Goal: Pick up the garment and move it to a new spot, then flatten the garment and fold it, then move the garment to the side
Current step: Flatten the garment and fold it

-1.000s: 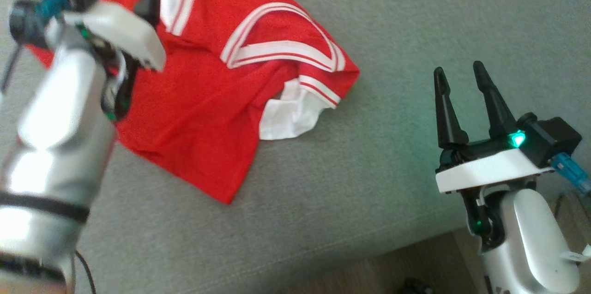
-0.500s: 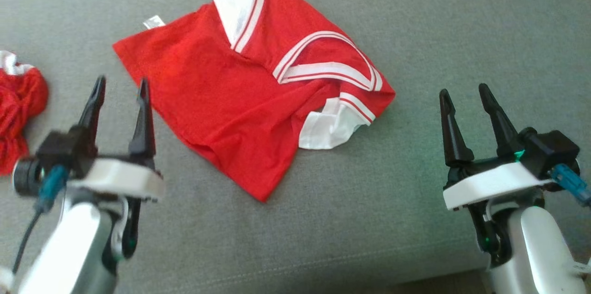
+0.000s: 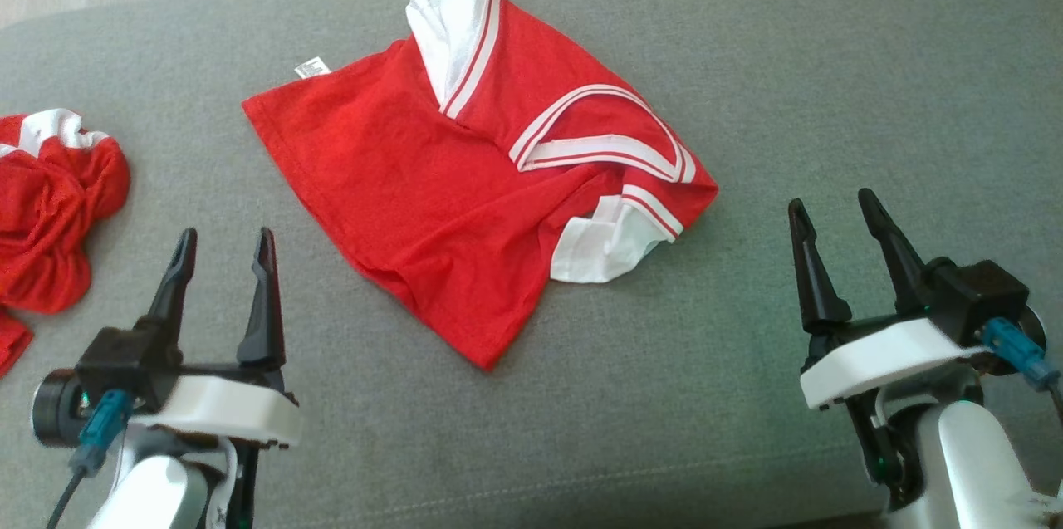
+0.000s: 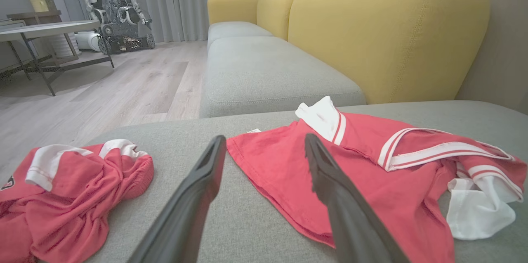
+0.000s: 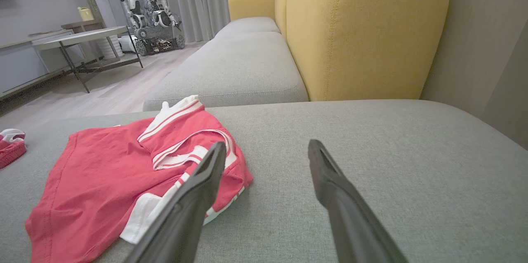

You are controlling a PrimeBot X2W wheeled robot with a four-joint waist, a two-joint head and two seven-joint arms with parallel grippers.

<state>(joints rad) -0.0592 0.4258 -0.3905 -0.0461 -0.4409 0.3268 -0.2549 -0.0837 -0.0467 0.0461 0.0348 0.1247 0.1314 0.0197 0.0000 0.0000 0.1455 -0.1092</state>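
Jersey (image 3: 465, 213), red with white trim, lying loosely rumpled at centre of grey sofa cushion (image 3: 789, 80), white sleeve (image 3: 602, 251) poking out at right edge. Left gripper (image 3: 226, 237) and right gripper (image 3: 830, 201) hovering near front of cushion, jaws standing wide apart, gripping nothing, neither touching cloth. Second red garment (image 3: 50, 205) lying crumpled at far left. You are probably sitting between move to new spot and flatten. Next move is calling for right gripper to reach for right edge by white sleeve, opening layers out flat.
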